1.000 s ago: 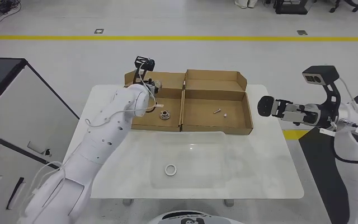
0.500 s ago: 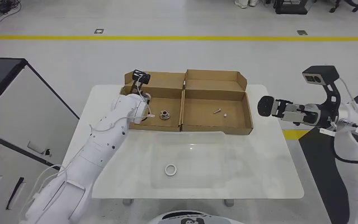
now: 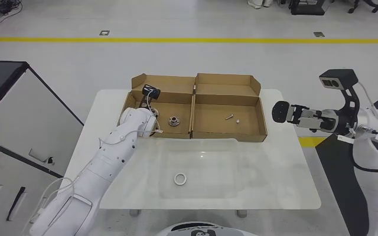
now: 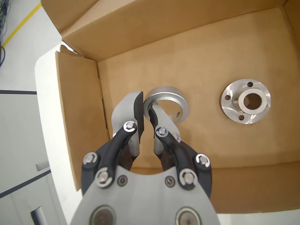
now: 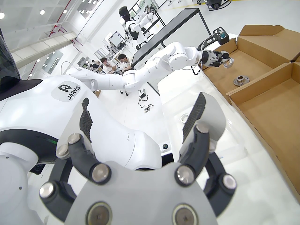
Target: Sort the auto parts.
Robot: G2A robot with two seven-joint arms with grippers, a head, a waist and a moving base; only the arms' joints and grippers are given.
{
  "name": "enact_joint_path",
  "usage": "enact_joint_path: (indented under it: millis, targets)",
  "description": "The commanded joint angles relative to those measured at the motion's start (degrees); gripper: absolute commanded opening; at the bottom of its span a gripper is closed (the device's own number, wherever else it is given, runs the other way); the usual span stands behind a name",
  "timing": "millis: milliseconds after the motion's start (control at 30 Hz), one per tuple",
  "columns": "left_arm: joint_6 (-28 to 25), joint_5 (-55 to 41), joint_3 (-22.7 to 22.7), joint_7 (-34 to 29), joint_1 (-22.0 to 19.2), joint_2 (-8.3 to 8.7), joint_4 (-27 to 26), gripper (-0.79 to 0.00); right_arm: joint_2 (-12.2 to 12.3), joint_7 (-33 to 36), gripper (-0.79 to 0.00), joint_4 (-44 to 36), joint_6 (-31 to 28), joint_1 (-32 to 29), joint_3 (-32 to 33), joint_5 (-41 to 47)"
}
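Observation:
My left gripper (image 4: 145, 108) is shut on a silver metal ring (image 4: 168, 99), one finger inside it and one outside its wall. It hangs over the left end of the left cardboard box (image 3: 171, 84). A silver flange (image 4: 245, 101) with bolt holes lies on that box's floor, apart from the ring; in the top view the flange (image 3: 173, 121) lies just right of the left gripper (image 3: 152, 112). A white ring (image 3: 180, 178) lies on the white table (image 3: 266, 177) near its front. My right gripper (image 5: 143, 115) stands open and empty off the table's right edge.
The right cardboard box (image 3: 212, 127) holds a small bolt (image 3: 229, 117) and a tiny white part (image 3: 237, 121). Both boxes have raised flaps at the back. A black-topped cabinet (image 3: 23, 106) stands left of the table.
My left arm has drawn back from the far edge of the left box toward the box's near left part, with the ring still in its gripper. The right arm has not moved.

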Motion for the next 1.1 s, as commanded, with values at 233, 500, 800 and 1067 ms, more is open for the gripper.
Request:
enact_joint_path:
  millis: [233, 500, 800, 1067]
  targets:
    - [-0.34, 0.52, 0.81, 0.24, 0.58, -0.87, 1.57, -0.785, 0.00, 0.00, 0.000, 0.00, 0.00, 0.00, 0.00, 0.00]
    - [-0.41, 1.28, 0.24, -0.50, 1.24, -1.25, 0.87, -0.597, 0.00, 0.00, 0.000, 0.00, 0.00, 0.00, 0.00, 0.00]
    - [-0.95, 2.31, -1.37, -1.04, 2.17, -1.32, 0.25, -0.419, 0.00, 0.00, 0.000, 0.00, 0.00, 0.00, 0.00, 0.00]
    - [-2.53, 3.41, -3.54, -1.03, 2.27, -1.18, -4.18, 0.000, 0.00, 0.00, 0.000, 0.00, 0.00, 0.00, 0.00, 0.00]
